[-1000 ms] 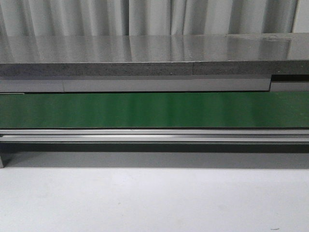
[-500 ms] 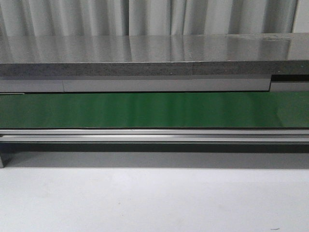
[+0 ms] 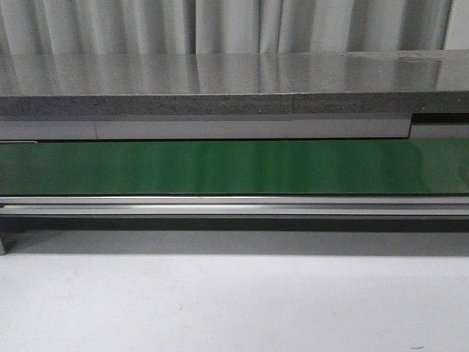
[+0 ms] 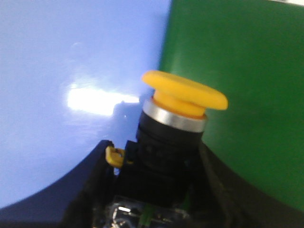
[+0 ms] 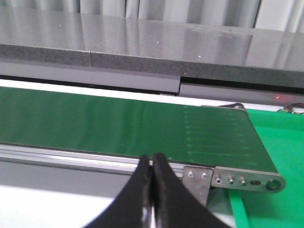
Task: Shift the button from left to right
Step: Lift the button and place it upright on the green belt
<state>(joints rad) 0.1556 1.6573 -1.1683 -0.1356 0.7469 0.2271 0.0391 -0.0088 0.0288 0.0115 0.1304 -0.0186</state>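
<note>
The button [image 4: 178, 114], a yellow mushroom cap with a silver ring on a black body, fills the left wrist view. My left gripper [image 4: 156, 171] is shut on its black body, cap pointing away from the wrist, above a pale blue surface [image 4: 71, 71] and a green surface [image 4: 247, 71]. In the right wrist view my right gripper [image 5: 152, 164] is shut with nothing in it, just in front of the green belt [image 5: 118, 123] near its right end. Neither gripper nor the button shows in the front view, only the green belt [image 3: 234, 167].
A grey stone-like counter [image 3: 234, 84] runs behind the belt, with an aluminium rail [image 3: 234, 205] along the belt's near side. The belt's end roller bracket [image 5: 247, 180] and a green tray surface [image 5: 275, 137] lie at the right. A white table [image 3: 234, 301] lies in front.
</note>
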